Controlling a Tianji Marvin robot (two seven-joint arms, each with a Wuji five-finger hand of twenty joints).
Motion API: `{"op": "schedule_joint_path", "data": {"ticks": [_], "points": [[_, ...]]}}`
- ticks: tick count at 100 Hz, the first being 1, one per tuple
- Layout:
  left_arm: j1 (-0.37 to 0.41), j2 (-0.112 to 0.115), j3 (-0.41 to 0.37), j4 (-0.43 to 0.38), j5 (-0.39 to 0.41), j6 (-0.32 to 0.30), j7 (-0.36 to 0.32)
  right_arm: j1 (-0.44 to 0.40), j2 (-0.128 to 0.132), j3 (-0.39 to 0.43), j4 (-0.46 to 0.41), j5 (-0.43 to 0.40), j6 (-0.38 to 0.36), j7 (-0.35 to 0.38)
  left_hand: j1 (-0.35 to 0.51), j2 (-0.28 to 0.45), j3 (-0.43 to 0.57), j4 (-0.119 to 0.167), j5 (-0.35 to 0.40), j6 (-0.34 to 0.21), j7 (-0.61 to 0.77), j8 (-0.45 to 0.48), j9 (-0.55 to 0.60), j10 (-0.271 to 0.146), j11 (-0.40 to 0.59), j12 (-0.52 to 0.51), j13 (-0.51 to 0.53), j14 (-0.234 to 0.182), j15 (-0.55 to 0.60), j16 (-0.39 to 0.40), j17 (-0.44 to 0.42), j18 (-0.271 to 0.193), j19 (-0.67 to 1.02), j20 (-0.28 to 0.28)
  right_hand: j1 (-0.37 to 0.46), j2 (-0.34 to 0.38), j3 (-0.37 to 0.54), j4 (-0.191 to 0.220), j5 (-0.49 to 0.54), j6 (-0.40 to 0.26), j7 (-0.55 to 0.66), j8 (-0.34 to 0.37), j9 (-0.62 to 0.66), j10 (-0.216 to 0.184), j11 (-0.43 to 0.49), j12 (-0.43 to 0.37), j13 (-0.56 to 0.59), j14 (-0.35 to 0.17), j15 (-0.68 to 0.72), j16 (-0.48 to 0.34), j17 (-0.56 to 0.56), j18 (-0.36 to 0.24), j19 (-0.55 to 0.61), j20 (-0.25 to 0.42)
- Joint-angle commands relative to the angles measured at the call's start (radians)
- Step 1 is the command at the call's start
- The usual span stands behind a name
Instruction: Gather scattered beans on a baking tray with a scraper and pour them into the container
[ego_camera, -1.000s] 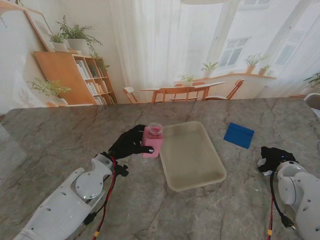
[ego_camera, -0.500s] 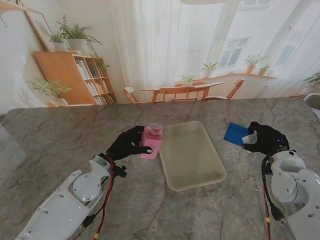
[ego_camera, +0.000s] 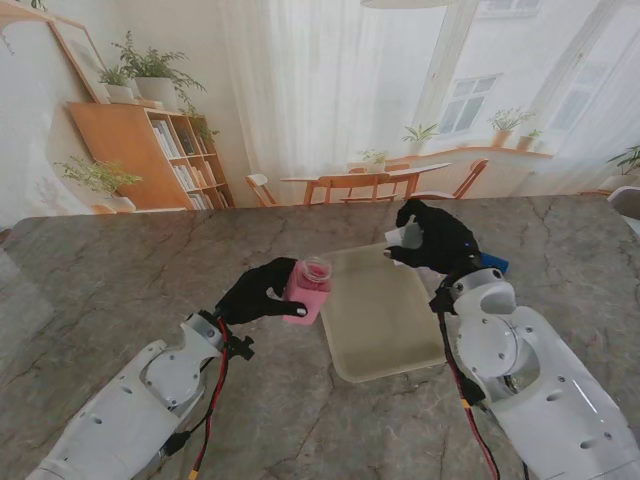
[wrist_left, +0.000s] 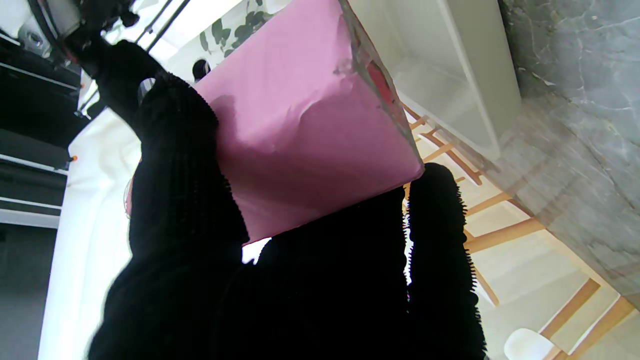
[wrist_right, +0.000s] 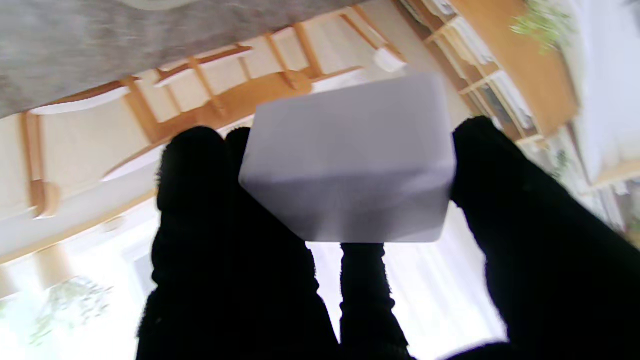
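Note:
My left hand (ego_camera: 255, 292) is shut on a pink container (ego_camera: 308, 287), held tilted at the left edge of the pale baking tray (ego_camera: 385, 340). The left wrist view shows the pink container (wrist_left: 300, 125) between black fingers (wrist_left: 180, 200), with the tray (wrist_left: 450, 75) beyond it. My right hand (ego_camera: 435, 240) hovers over the tray's far right corner, shut on a small white block (ego_camera: 405, 236); the right wrist view shows that block (wrist_right: 350, 155) pinched between fingers (wrist_right: 200, 210). The blue scraper (ego_camera: 494, 264) lies on the table, mostly hidden behind the right hand. No beans can be made out on the tray.
The grey marble table (ego_camera: 120, 270) stretches wide to the left and toward me. My right forearm (ego_camera: 520, 370) lies along the tray's right side. Beyond the table's far edge are a bookshelf and wooden chairs.
My right hand swung from the table's right side, past the scraper, to above the tray's far corner, carrying the white block. The pink container has tilted slightly toward the tray.

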Motion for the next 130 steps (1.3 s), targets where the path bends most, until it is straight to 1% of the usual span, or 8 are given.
{"op": "schedule_joint_path", "data": {"ticks": [1,16,33,69,91,105,118,130], "points": [[-0.004,-0.004,0.006,0.008,-0.002,-0.008,0.003,0.014,-0.024,-0.025,-0.018,0.003,-0.015,0.002,0.267,0.138,0.218,0.055,0.093,-0.260,0.161,0.037,0.138,-0.224,0.168,0.110,0.038,-0.077,0.035,0.016,0.007,-0.027,-0.011,-0.007,0.360,0.070,0.167,0.039,0.033,-0.030,0.090,-0.005,0.062,-0.177,0.067,0.014,0.087,-0.148,0.056,0.015,0.034,-0.157,-0.005,-0.001],[-0.006,-0.005,0.008,0.006,0.002,-0.010,0.007,0.046,-0.034,-0.083,-0.009,0.046,-0.044,-0.016,0.266,0.138,0.217,0.055,0.091,-0.261,0.167,0.032,0.138,-0.225,0.169,0.109,0.039,-0.078,0.034,0.016,0.009,-0.029,-0.012,-0.009,0.358,0.070,0.169,0.037,0.032,-0.039,0.096,-0.005,0.063,-0.183,0.066,0.016,0.089,-0.151,0.052,0.018,0.035,-0.160,-0.008,0.003],[-0.009,-0.006,0.009,0.006,0.006,-0.011,0.013,0.073,-0.035,-0.130,0.019,0.053,-0.131,-0.028,0.267,0.138,0.217,0.056,0.089,-0.262,0.173,0.027,0.138,-0.225,0.170,0.109,0.040,-0.078,0.033,0.016,0.009,-0.030,-0.012,-0.010,0.355,0.068,0.172,0.036,0.033,-0.048,0.100,-0.007,0.067,-0.188,0.066,0.017,0.092,-0.155,0.049,0.021,0.037,-0.165,-0.010,0.006],[-0.005,-0.005,0.004,0.002,0.015,-0.012,0.016,0.113,-0.030,-0.172,0.070,0.045,-0.268,-0.021,0.267,0.136,0.216,0.056,0.088,-0.263,0.182,0.018,0.140,-0.227,0.172,0.107,0.042,-0.081,0.033,0.017,0.011,-0.033,-0.010,-0.011,0.342,0.059,0.184,0.029,0.042,-0.066,0.107,-0.015,0.079,-0.199,0.061,0.016,0.105,-0.165,0.040,0.026,0.048,-0.174,-0.010,0.015],[-0.006,-0.006,0.006,0.002,0.019,-0.021,0.021,0.141,-0.023,-0.183,0.090,0.056,-0.340,0.016,0.266,0.136,0.214,0.056,0.089,-0.265,0.185,0.014,0.141,-0.230,0.172,0.106,0.043,-0.082,0.032,0.017,0.012,-0.034,-0.011,-0.012,0.336,0.052,0.194,0.024,0.049,-0.076,0.107,-0.019,0.085,-0.207,0.056,0.016,0.110,-0.167,0.033,0.033,0.049,-0.176,-0.011,0.022],[-0.007,-0.006,0.007,0.003,0.016,-0.024,0.021,0.160,-0.012,-0.183,0.103,0.063,-0.400,0.065,0.265,0.135,0.213,0.056,0.090,-0.266,0.188,0.013,0.141,-0.231,0.172,0.105,0.044,-0.084,0.030,0.017,0.012,-0.036,-0.012,-0.013,0.330,0.048,0.200,0.019,0.061,-0.092,0.105,-0.028,0.098,-0.219,0.046,0.015,0.115,-0.174,0.026,0.040,0.049,-0.180,-0.012,0.028],[-0.006,-0.007,0.006,0.002,0.017,-0.025,0.025,0.188,-0.003,-0.189,0.118,0.054,-0.448,0.103,0.264,0.136,0.213,0.056,0.089,-0.267,0.188,0.012,0.143,-0.232,0.172,0.105,0.044,-0.085,0.029,0.016,0.012,-0.038,-0.013,-0.014,0.325,0.044,0.203,0.016,0.073,-0.115,0.096,-0.035,0.119,-0.234,0.030,0.014,0.119,-0.181,0.016,0.049,0.049,-0.181,-0.013,0.034],[-0.006,-0.009,0.007,0.003,0.017,-0.027,0.028,0.215,0.001,-0.204,0.135,0.056,-0.475,0.122,0.266,0.136,0.213,0.056,0.089,-0.267,0.189,0.011,0.141,-0.230,0.172,0.105,0.044,-0.084,0.028,0.016,0.012,-0.038,-0.014,-0.015,0.323,0.040,0.207,0.011,0.100,-0.160,0.078,-0.049,0.149,-0.257,-0.003,0.017,0.121,-0.186,0.002,0.062,0.045,-0.182,-0.020,0.042]]}}
